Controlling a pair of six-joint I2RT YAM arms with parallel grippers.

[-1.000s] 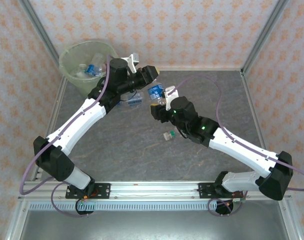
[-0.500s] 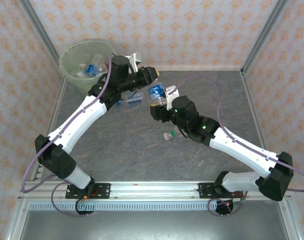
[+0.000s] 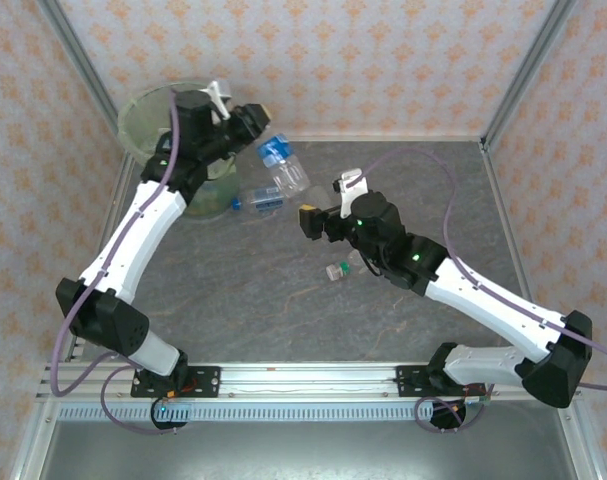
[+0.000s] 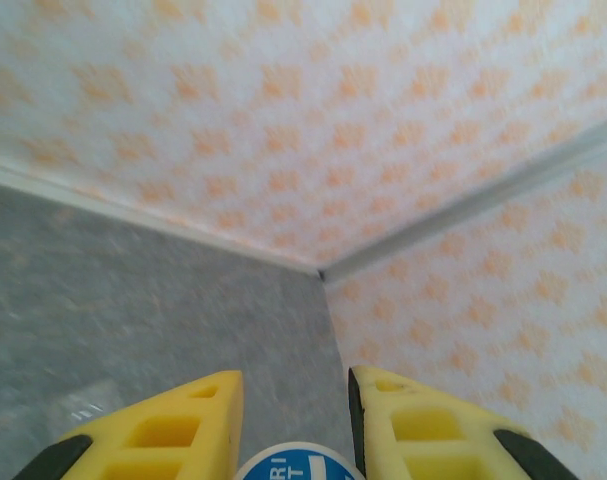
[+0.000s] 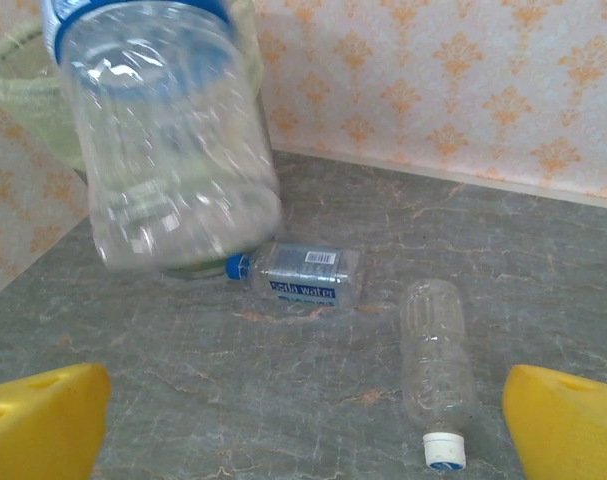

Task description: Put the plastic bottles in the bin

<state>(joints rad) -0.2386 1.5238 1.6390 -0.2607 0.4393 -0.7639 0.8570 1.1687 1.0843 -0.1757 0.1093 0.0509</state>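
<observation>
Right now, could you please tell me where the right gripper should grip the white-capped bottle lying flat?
Probably across its clear middle, from above: the bottle lies flat with its cap toward the open right gripper, so the fingers can straddle its round sides.

A robot test cell — aluminium frame, patterned panels, grey tabletop.

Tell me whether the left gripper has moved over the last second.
Yes. In the top view the left gripper, shut on a bottle, has swung left toward the bin.
</observation>
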